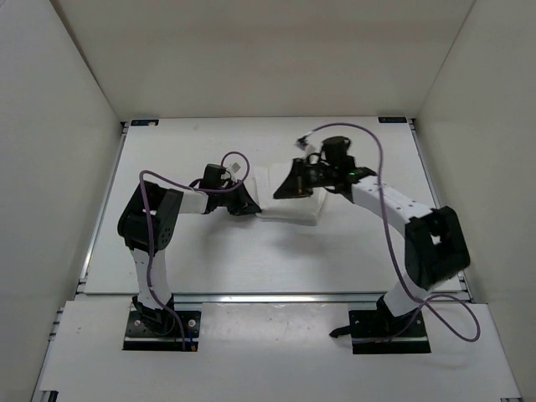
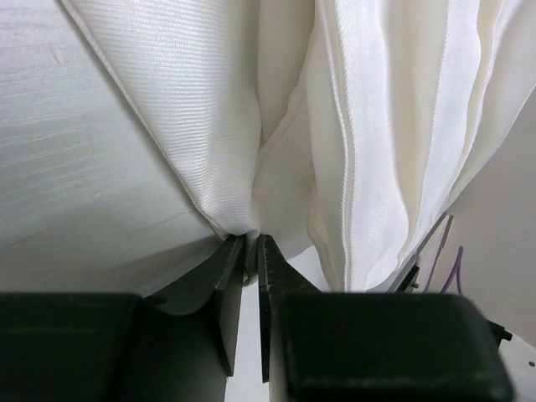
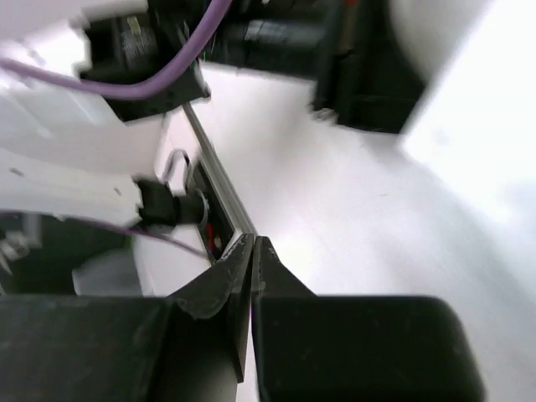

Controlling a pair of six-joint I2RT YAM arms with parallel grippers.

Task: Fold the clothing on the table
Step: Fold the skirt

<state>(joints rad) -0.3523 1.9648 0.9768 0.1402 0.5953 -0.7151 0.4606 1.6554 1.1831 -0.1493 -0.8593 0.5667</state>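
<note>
The clothing [image 1: 295, 208] lies as a small folded white bundle in the middle of the table [image 1: 251, 260]. My left gripper [image 1: 254, 207] is low at the bundle's left edge. In the left wrist view its jaws [image 2: 249, 243] stand a narrow slit apart, and a gathered fold of the ribbed clothing [image 2: 377, 126] still sits between the tips. My right gripper [image 1: 279, 191] hovers over the bundle's upper left part. In the right wrist view it [image 3: 252, 243] is shut with nothing between the fingers, and that blurred view shows white cloth at the upper right.
White walls [image 1: 75, 126] enclose the table on three sides. A metal rail [image 1: 100, 218] runs along the table's left edge. Purple cables [image 1: 381, 167] loop off both arms. The right wrist view shows a white arm link [image 3: 75, 159] and a rail [image 3: 219, 180].
</note>
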